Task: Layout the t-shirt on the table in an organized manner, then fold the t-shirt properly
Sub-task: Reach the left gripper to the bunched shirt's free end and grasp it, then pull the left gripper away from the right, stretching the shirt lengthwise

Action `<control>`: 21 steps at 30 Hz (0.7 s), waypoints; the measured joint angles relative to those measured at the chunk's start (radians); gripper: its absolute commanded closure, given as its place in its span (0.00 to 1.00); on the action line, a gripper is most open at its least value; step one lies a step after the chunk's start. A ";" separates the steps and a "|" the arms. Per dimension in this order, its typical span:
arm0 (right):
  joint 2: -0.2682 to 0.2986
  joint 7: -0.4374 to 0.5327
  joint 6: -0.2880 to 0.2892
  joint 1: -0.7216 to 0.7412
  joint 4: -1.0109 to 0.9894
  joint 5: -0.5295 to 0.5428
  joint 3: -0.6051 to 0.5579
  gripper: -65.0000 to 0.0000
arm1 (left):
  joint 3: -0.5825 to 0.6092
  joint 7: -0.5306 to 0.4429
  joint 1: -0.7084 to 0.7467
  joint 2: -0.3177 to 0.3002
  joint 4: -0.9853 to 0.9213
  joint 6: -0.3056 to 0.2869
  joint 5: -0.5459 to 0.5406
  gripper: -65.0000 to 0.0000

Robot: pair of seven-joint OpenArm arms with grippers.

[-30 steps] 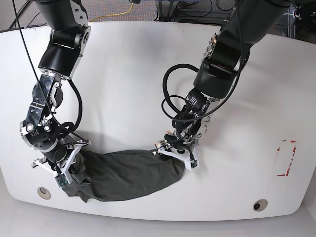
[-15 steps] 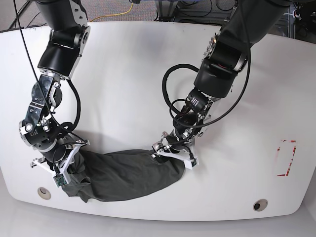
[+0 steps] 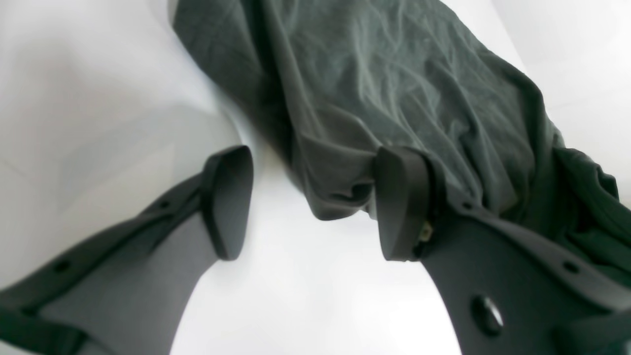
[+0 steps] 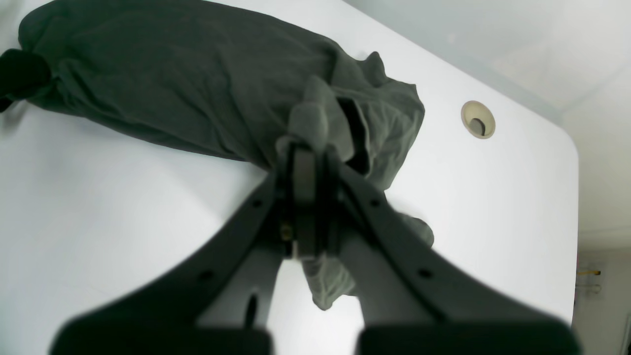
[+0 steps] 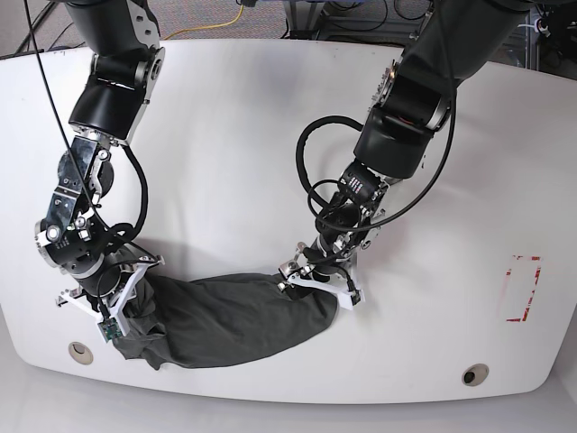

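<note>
The dark grey-green t-shirt (image 5: 234, 320) lies bunched in a long roll near the front edge of the white table (image 5: 270, 135). At its left end my right gripper (image 5: 122, 311) is shut on a fold; in the right wrist view the cloth (image 4: 172, 88) is pinched between the closed fingertips (image 4: 305, 158). My left gripper (image 5: 315, 287) is open over the shirt's right end. In the left wrist view the shirt's (image 3: 394, 88) rounded end sits between the spread fingers (image 3: 313, 202), against the right pad (image 3: 399, 202).
Two round grommet holes (image 5: 79, 352) (image 5: 474, 373) sit near the table's front edge, one close to the shirt's left end (image 4: 477, 120). A red tape rectangle (image 5: 523, 289) marks the right side. Cables and equipment stand behind the table.
The left arm's wrist has shifted and turned slightly leftward over the shirt's right end. The shirt and the right arm have not visibly moved.
</note>
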 measured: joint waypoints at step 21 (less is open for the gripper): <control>-0.014 0.000 0.000 0.000 0.000 0.000 0.000 1.00 | 0.124 -0.056 -0.004 0.002 -0.022 -0.045 -0.134 0.44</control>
